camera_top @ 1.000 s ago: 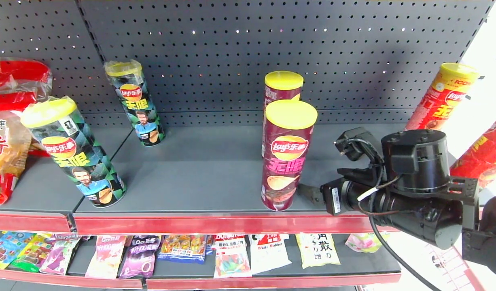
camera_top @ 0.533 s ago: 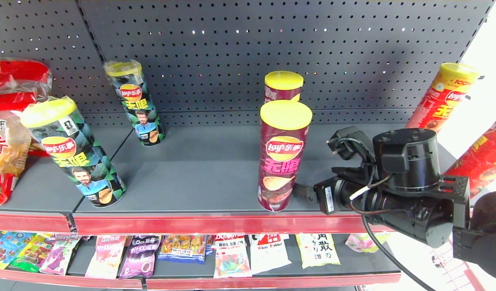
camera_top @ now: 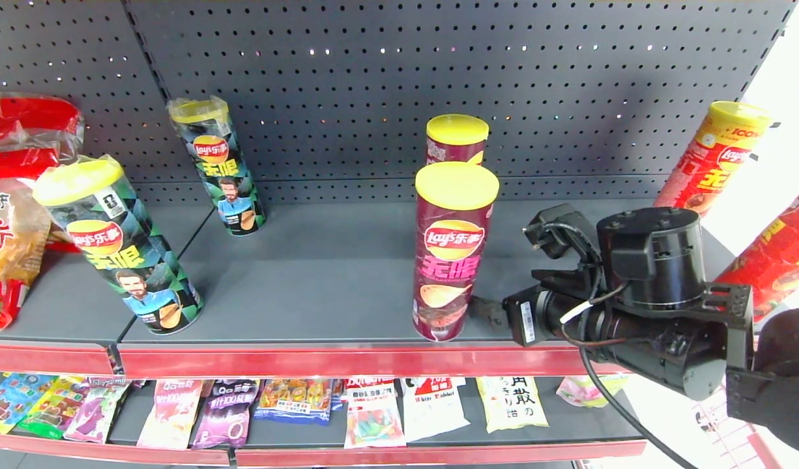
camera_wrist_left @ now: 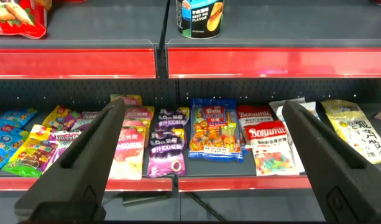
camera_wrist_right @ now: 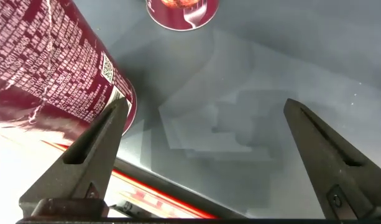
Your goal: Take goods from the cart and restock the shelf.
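We've got the front maroon can (camera_top: 453, 251) upright at the shelf (camera_top: 321, 273) lip, hiding most of the second maroon can (camera_top: 457, 138) at its 12 o'clock. At 3 o'clock the right end effector (camera_wrist_right: 205, 104) is spread wide and empty. The left end effector (camera_wrist_left: 204, 104) gapes too, also empty. Two green cans (camera_top: 119, 247) (camera_top: 220, 166) sit at 9 o'clock and two red cans (camera_top: 712, 156) (camera_top: 781, 254) at 3, one of them cut off.

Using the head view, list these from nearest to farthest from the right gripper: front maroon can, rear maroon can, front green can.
1. front maroon can, just beside the right gripper.
2. rear maroon can, behind it at the back.
3. front green can, far left.
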### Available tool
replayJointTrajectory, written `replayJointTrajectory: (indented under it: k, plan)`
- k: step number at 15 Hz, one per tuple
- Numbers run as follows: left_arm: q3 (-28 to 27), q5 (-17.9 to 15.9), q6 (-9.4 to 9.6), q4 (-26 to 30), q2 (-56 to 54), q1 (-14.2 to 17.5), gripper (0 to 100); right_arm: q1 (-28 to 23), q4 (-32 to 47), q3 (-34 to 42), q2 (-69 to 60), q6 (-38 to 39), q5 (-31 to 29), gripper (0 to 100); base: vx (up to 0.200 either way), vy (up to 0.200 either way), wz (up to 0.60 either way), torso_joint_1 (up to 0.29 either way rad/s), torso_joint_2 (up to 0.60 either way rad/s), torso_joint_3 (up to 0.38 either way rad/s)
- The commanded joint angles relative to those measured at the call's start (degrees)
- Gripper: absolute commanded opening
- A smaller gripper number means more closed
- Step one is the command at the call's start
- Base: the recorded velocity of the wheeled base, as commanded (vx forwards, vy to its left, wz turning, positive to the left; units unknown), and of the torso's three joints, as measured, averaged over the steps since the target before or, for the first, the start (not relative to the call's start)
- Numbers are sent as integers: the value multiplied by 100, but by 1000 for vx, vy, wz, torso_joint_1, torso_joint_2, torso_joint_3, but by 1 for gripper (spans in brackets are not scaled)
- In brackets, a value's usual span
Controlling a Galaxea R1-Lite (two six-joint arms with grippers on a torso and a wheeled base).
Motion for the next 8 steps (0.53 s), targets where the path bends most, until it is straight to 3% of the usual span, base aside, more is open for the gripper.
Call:
replayJointTrajectory:
  k: [1,5,8]
  plan:
    - [0,0,-3,3,0,2,100,-21,-1,13,-46,1,-3,100,0,0,0,0,0,0]
    - [0,0,-3,3,0,2,100,-224,7,145,-600,1,-3,100,0,0,0,0,0,0]
    - [0,0,-3,3,0,2,100,-478,7,760,-1699,1,-12,100,0,0,0,0,0,0]
